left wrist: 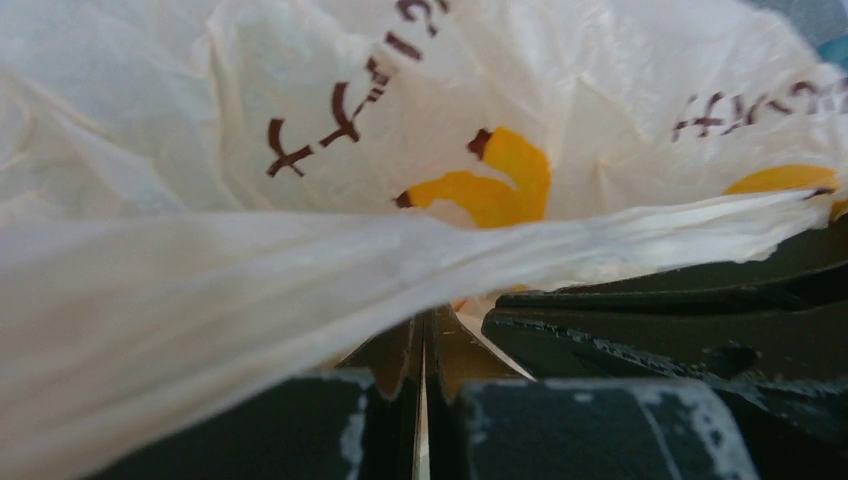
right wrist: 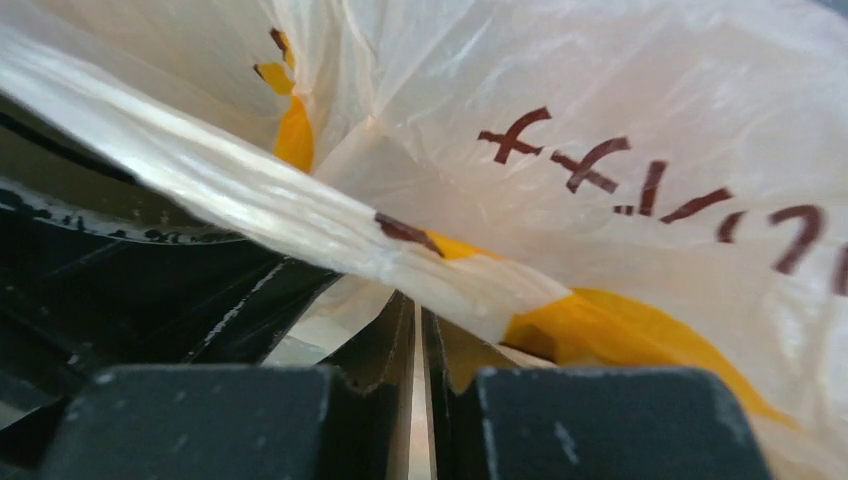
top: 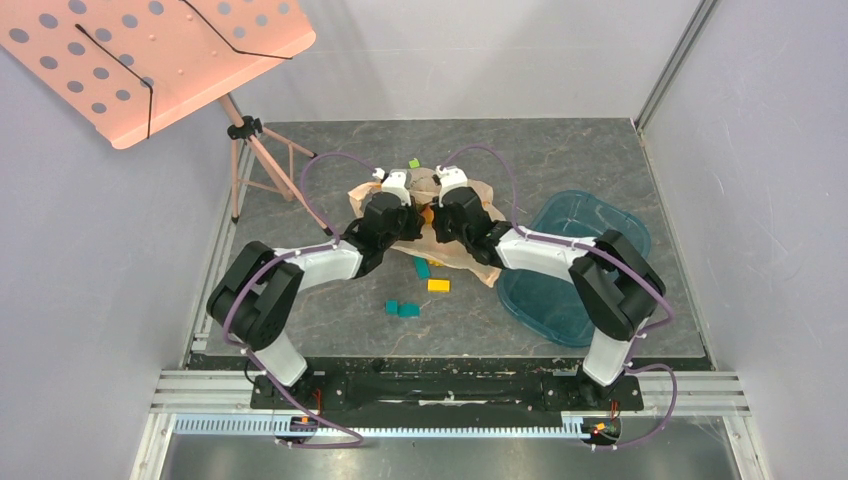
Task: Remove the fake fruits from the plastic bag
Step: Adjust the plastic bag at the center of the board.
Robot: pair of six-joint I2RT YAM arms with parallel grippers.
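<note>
The plastic bag [top: 478,200] lies crumpled at mid-table, pale peach with orange and brown print. Both arms meet over it. My left gripper [top: 403,214] is shut on a fold of the bag's film [left wrist: 300,270], jaws pressed together [left wrist: 428,322]. My right gripper [top: 446,214] is shut on another fold of the bag [right wrist: 330,215], jaws together [right wrist: 417,308]. Each wrist view shows the other gripper close beside it. A dull grey-brown patch of the bag's film shows between the two wrists. The orange-red fruit is hidden; a small orange patch [top: 427,215] shows between the grippers.
A teal transparent tray [top: 575,285] sits right of the bag. Small blocks lie near the bag: teal [top: 422,268], yellow [top: 438,285], teal [top: 402,309], green [top: 414,162]. A tripod [top: 255,150] with a peach perforated board [top: 150,55] stands at the back left.
</note>
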